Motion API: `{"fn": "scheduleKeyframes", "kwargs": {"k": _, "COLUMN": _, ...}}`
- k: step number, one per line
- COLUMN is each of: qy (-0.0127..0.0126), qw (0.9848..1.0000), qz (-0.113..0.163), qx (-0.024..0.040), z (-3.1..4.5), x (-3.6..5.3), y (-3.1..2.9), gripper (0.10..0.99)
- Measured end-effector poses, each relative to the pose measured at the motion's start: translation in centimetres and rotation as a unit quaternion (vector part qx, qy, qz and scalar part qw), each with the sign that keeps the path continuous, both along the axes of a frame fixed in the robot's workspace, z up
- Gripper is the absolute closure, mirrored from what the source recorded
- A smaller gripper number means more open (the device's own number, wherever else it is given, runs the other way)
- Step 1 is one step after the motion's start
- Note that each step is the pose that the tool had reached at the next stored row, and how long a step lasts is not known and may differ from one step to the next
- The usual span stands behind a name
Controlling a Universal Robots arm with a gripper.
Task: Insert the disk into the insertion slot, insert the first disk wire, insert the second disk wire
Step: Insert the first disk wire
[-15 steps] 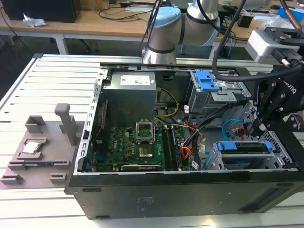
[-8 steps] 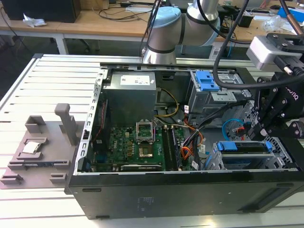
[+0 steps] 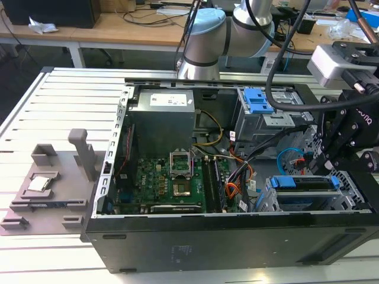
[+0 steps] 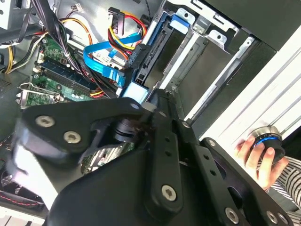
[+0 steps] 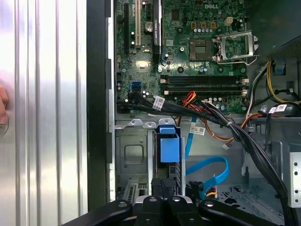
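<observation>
The gripper is hovering at the upper edge of the disk. The disk is standing on edge inside the slot, at the exterior view's right and toward the near side of the case. The gripper is shut, not clamped on the disk.

How deep the disk is sitting is also unclear. If it is riding skewed on the slot's rails, any downward push is likely to jam it rather than seat it.

The blue cable is looping just beside the disk, and the black wires are crossing close to the slot's far end. Either one could be getting caught under the carrier or dragged by the gripper's linkage, straining its plug.

A person's hand is resting on a round knob on the table beside the case. It is close enough that a wide swing of the arm could be risking contact.
</observation>
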State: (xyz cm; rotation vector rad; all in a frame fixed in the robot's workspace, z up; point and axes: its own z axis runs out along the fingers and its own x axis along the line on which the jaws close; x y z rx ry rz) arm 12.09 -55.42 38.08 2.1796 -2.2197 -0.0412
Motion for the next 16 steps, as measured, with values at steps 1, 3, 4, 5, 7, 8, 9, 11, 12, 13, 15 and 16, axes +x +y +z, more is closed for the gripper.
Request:
{"fn": "scheduleKeyframes", "kwargs": {"k": 1, "qy": 0.0, "qw": 1.0, "qz": 0.0, "qx": 0.0, "z": 0.0, "x": 0.0, "y": 0.0, "gripper": 0.918}}
{"fn": "scheduleKeyframes", "kwargs": {"k": 3, "qy": 0.0, "qw": 1.0, "qz": 0.0, "qx": 0.0, "z": 0.0, "x": 0.0, "y": 0.0, "gripper": 0.851}}
{"fn": "scheduleKeyframes", "kwargs": {"k": 4, "qy": 0.0, "qw": 1.0, "qz": 0.0, "qx": 0.0, "z": 0.0, "x": 0.0, "y": 0.0, "gripper": 0.784}}
{"fn": "scheduleKeyframes", "kwargs": {"k": 5, "qy": 0.0, "qw": 1.0, "qz": 0.0, "qx": 0.0, "z": 0.0, "x": 0.0, "y": 0.0, "gripper": 0.784}}
{"fn": "scheduleKeyframes", "kwargs": {"k": 7, "qy": 0.0, "qw": 1.0, "qz": 0.0, "qx": -0.0001, "z": 0.0, "x": 0.19, "y": -0.02, "gripper": 0.784}}
{"fn": "scheduleKeyframes", "kwargs": {"k": 8, "qy": 0.0, "qw": 1.0, "qz": 0.0, "qx": -0.0001, "z": 0.0, "x": 0.65, "y": 0.03, "gripper": 0.784}}
{"fn": "scheduleKeyframes", "kwargs": {"k": 9, "qy": 0.0, "qw": 1.0, "qz": 0.0, "qx": 0.0, "z": 0.0, "x": 0.89, "y": 0.08, "gripper": 0.784}}
{"fn": "scheduleKeyframes", "kwargs": {"k": 11, "qy": 0.0, "qw": 1.0, "qz": 0.0, "qx": 0.0, "z": 0.0, "x": 1.35, "y": 0.2, "gripper": 0.784}}
{"fn": "scheduleKeyframes", "kwargs": {"k": 12, "qy": 0.0001, "qw": 1.0, "qz": 0.0, "qx": 0.0, "z": 0.0, "x": 1.51, "y": 0.29, "gripper": 0.784}}
{"fn": "scheduleKeyframes", "kwargs": {"k": 13, "qy": 0.0001, "qw": 1.0, "qz": 0.0, "qx": -0.0001, "z": 0.0, "x": 1.65, "y": 0.53, "gripper": 0.784}}
{"fn": "scheduleKeyframes", "kwargs": {"k": 15, "qy": 0.0, "qw": 1.0, "qz": 0.0, "qx": -0.0006, "z": 0.0, "x": 1.83, "y": 1.14, "gripper": 0.784}}
{"fn": "scheduleKeyframes", "kwargs": {"k": 16, "qy": 0.0, "qw": 1.0, "qz": 0.0, "qx": -0.0009, "z": -0.01, "x": 1.93, "y": 1.54, "gripper": 0.784}}
